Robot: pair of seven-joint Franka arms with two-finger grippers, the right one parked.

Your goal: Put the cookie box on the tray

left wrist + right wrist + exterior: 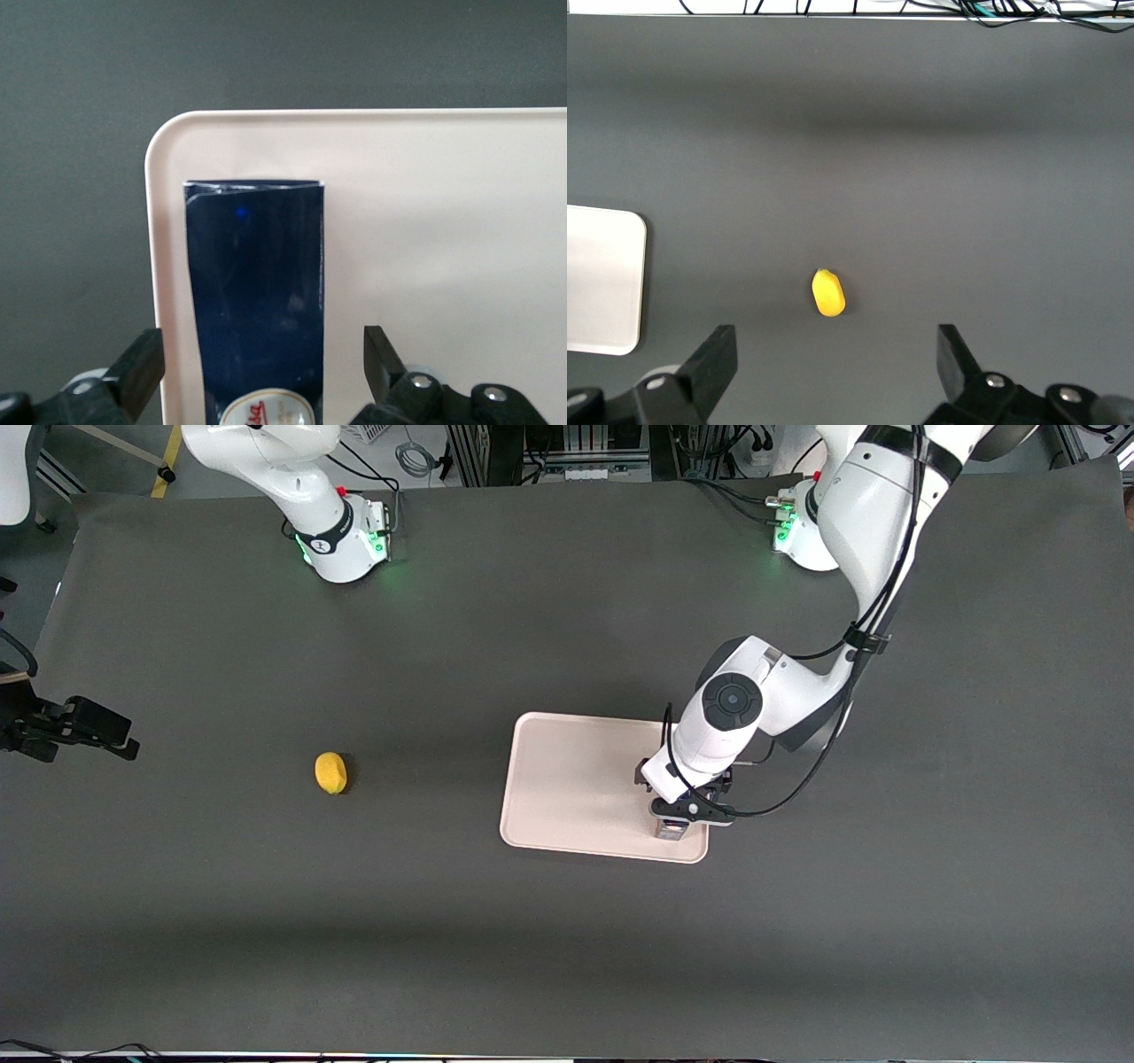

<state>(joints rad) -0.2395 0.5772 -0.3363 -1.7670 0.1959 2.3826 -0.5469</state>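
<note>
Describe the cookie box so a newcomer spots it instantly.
Find the pale pink tray on the dark table. The cookie box lies on it near a corner, between the open gripper fingers. It's long, narrow, navy; the yellow lump lies apart.

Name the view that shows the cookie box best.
Left wrist view: the cookie box lies on the tray, between the open gripper fingers. Front view shows only a sliver under the gripper; right wrist view shows none.

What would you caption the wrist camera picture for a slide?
Cookie box lying on the tray, gripper open above it.
</note>
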